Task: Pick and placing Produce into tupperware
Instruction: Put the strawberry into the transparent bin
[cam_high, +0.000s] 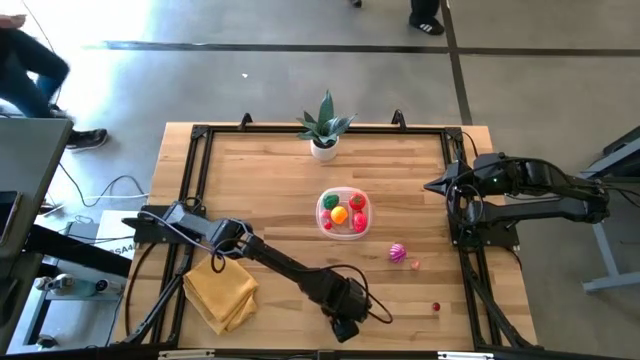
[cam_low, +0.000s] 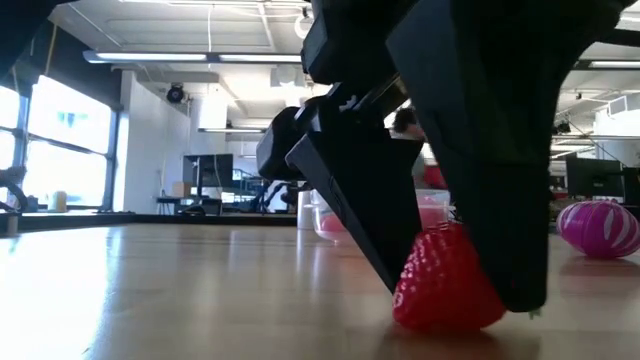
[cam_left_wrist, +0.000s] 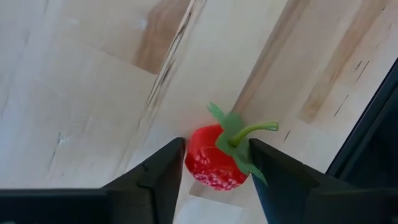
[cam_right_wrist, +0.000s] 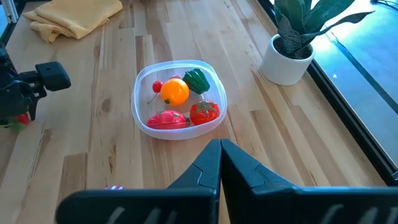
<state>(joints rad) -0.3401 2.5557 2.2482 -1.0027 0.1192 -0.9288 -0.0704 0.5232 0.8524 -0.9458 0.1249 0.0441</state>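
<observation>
A red toy strawberry (cam_left_wrist: 211, 168) with a green stalk lies near the table's near edge, and my left gripper (cam_left_wrist: 216, 146) stands over it, shut on it; the same gripper (cam_high: 345, 325) shows in the high view. The clear tub (cam_high: 322, 205) sits mid-table with an orange (cam_right_wrist: 174, 91), a green pepper (cam_right_wrist: 198, 81), a tomato (cam_right_wrist: 204, 112) and other red pieces inside. A magenta piece (cam_high: 397, 252), a small pink one (cam_high: 414, 264) and a small red one (cam_high: 435, 307) lie loose on the wood. My right gripper (cam_right_wrist: 219, 149) waits shut at the table's right side. My left gripper pinches the strawberry's body (cam_left_wrist: 194, 163) between its two fingers, one finger (cam_left_wrist: 165, 177) on each side. The fingers come from above, pointing down. The strawberry's underside (cam_low: 445, 322) rests on the table, stalk end sideways.
A folded yellow cloth (cam_high: 220, 290) lies near the table's near-left corner. A potted green plant (cam_high: 325, 130) stands at the far edge. A black frame (cam_high: 190, 200) runs around the tabletop. Bare wood lies between the tub and the left gripper.
</observation>
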